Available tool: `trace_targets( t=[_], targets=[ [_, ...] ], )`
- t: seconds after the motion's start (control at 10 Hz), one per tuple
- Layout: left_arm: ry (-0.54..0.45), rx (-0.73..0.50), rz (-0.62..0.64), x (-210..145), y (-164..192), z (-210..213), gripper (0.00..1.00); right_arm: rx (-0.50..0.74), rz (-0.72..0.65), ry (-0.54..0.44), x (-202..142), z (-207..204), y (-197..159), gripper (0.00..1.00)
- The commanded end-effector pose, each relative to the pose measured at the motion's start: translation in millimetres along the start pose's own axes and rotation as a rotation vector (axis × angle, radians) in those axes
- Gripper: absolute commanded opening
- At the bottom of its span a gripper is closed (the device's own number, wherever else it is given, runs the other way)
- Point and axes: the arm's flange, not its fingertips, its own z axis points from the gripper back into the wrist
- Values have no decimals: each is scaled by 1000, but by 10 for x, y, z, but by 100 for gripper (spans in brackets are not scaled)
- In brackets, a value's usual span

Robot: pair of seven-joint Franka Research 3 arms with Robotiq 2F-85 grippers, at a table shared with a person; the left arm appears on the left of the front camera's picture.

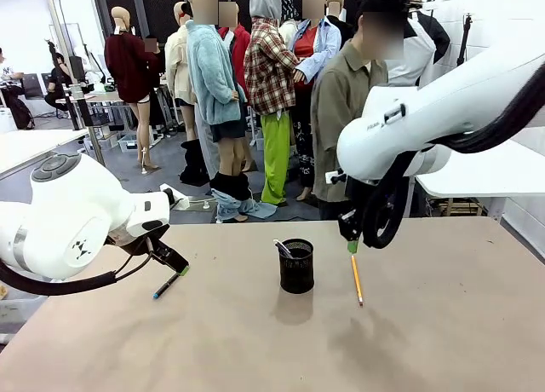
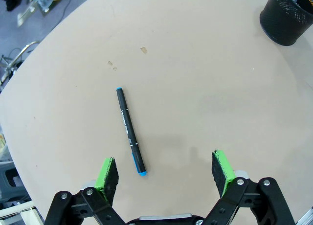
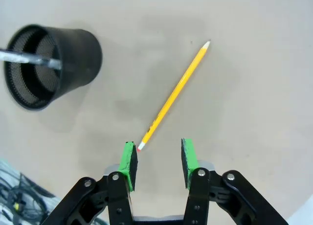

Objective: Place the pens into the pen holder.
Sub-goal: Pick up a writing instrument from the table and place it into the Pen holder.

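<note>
The black mesh pen holder (image 1: 296, 266) stands mid-table with one grey pen (image 1: 282, 248) leaning inside it. A dark pen with a blue tip (image 2: 130, 131) lies flat on the table; my left gripper (image 2: 166, 168) hovers over its near end, open wide, with the pen closer to the left pad. A yellow pencil (image 3: 176, 93) lies to the right of the holder (image 3: 49, 63). My right gripper (image 3: 157, 159) hangs above the pencil's eraser end, its pads partly apart and empty. In the front view the dark pen (image 1: 167, 285) and pencil (image 1: 357, 279) flank the holder.
A person in an olive jacket (image 1: 341, 111) stands at the far edge of the table. Bare tan tabletop (image 1: 255, 349) stretches toward the front. The holder (image 2: 286, 17) sits well away from my left gripper.
</note>
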Motion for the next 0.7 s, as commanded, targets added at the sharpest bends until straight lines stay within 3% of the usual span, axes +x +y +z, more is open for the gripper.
trace_targets(
  t=[0.0, 0.6],
  targets=[
    [-1, 0, 5, -6, 21, 7, 100, -29, -64, 39, 142, -232, 45, 48],
    [-1, 0, 5, -6, 21, 7, 100, -35, -169, 50, 117, -693, 80, 48]
  ],
)
